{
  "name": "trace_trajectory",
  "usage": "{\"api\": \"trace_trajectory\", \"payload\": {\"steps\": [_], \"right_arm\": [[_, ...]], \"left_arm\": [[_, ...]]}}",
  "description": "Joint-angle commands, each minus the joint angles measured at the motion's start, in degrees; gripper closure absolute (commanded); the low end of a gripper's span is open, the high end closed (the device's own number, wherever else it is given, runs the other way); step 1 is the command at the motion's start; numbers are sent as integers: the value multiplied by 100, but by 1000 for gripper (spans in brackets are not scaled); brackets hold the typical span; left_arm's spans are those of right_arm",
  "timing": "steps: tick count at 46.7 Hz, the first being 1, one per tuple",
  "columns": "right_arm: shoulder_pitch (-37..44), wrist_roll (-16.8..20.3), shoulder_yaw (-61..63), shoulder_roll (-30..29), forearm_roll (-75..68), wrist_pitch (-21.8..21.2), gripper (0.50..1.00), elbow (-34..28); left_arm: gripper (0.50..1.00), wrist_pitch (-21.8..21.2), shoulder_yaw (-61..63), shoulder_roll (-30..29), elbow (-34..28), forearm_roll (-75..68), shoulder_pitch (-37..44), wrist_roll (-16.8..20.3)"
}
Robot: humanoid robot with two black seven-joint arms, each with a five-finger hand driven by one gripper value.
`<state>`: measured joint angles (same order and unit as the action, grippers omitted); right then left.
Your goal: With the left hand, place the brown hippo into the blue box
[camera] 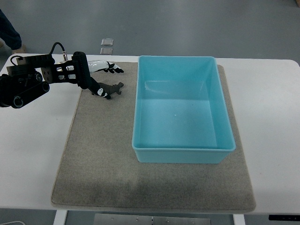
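Observation:
The blue box (225, 146) stands on the right half of a grey mat (98, 154), and its inside shows only bare blue floor. The brown hippo lies on the mat between the fingers of my left hand. My left arm comes in from the left edge over the white table. My left hand (110, 79) is at the mat's far left corner, just left of the box's far corner. Its fingers (112, 89) are spread and hold nothing. The right arm is out of view.
The white table (33, 154) extends left and right of the mat. A person's dark sleeve (8, 33) shows at the top left corner. Two small square plates (107, 45) lie on the floor beyond the table's far edge.

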<state>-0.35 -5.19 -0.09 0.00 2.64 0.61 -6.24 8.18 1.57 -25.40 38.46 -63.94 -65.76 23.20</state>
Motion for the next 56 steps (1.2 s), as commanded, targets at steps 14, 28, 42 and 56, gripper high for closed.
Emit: {"api": "trace_trajectory", "payload": {"steps": [14, 28, 42, 56], "right_arm": [[0, 0, 0, 0, 0, 0, 564, 0], [0, 0, 0, 0, 0, 0, 564, 0], [0, 0, 0, 0, 0, 0, 564, 0], [0, 0, 0, 0, 0, 0, 564, 0]], "left_arm": [[791, 43, 81, -26, 21, -22, -33, 0], [1000, 377, 116, -53, 13, -188, -60, 0], [1000, 368, 28, -53, -31, -268, -192, 0], [1000, 351, -542, -44, 30, -180, -710, 0]]}}
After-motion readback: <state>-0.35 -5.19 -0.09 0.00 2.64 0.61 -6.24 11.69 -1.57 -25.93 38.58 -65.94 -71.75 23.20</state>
